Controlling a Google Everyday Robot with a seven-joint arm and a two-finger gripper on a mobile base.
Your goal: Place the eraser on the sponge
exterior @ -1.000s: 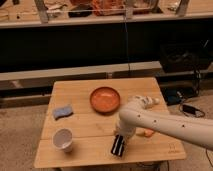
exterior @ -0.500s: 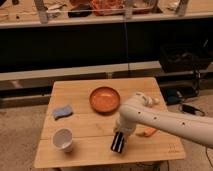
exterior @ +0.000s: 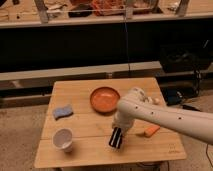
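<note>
1. Rising over the last second, the arm has drawn the pincer point(exterior: 118, 131) slightly up and to the left, above the near middle of the bench point(exterior: 100, 155).
2. The pincer is pressed together on the eraser point(exterior: 115, 140), which hangs on end and appears to be just clear of the wood.
3. The sponge point(exterior: 62, 111) lies flat at the left side, well apart from the eraser. A white cup point(exterior: 63, 139) stands on the sponge's near side, and an orange bowl point(exterior: 104, 99) sits farther back.
4. Judgement: the grasp looks secure. The carry leftward to the sponge remains, and it should stay clear of the cup.
</note>
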